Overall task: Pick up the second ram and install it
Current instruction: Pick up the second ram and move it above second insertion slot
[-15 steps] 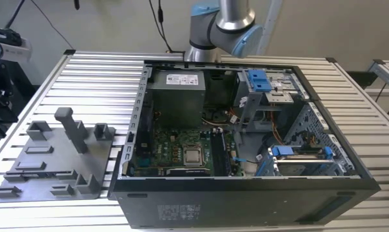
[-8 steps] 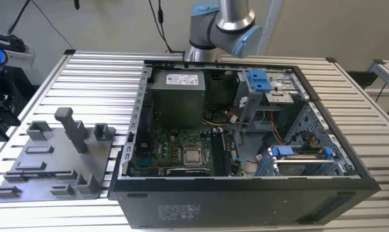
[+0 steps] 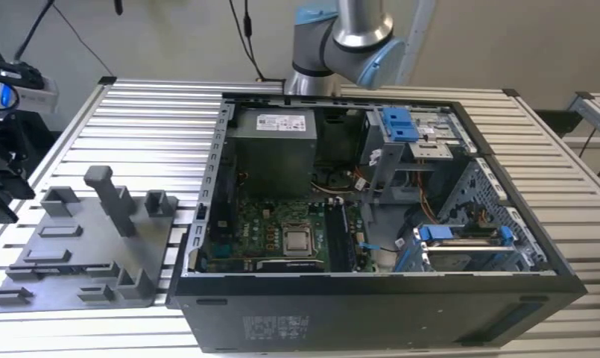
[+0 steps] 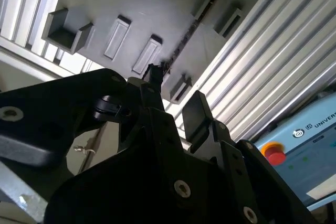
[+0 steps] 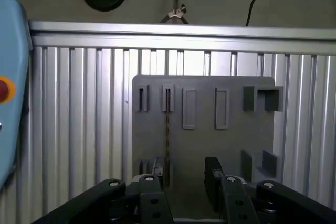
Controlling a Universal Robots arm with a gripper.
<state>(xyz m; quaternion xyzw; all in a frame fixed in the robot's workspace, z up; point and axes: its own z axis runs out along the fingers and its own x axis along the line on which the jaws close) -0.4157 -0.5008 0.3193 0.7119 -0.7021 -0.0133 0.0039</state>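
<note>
The second ram (image 5: 167, 129) is out in the grey holder plate (image 3: 150, 112), not yet in the machine. In the exterior view the open computer case (image 3: 379, 224) sits at the centre and right of the frame with its motherboard (image 3: 279, 231) facing up. The grey holder plate (image 3: 81, 261) lies at the lower left, just beside the case.

In the first wrist view the black gripper (image 5: 185, 163) hangs over the near part of that plate. It is released: the two fingers stand apart and nothing is clamped between them. The second wrist view shows the same from a slant, with the gripper (image 4: 175, 83) above the plate and its jaws parted.

The ram is a thin dark strip standing on edge in one of the plate's slots, and in the second wrist view it reads as a narrow dark line (image 4: 181, 42). Its long axis runs straight away from the gripper, in line with the faces of the fingers, so the strip lies lengthwise ahead of the gap. It is off-centre in that gap. Its near end comes just beside one finger (image 5: 156, 170), while the other finger (image 5: 212, 174) stands clearly apart from it. I cannot tell whether the strip touches the nearer finger.
</note>
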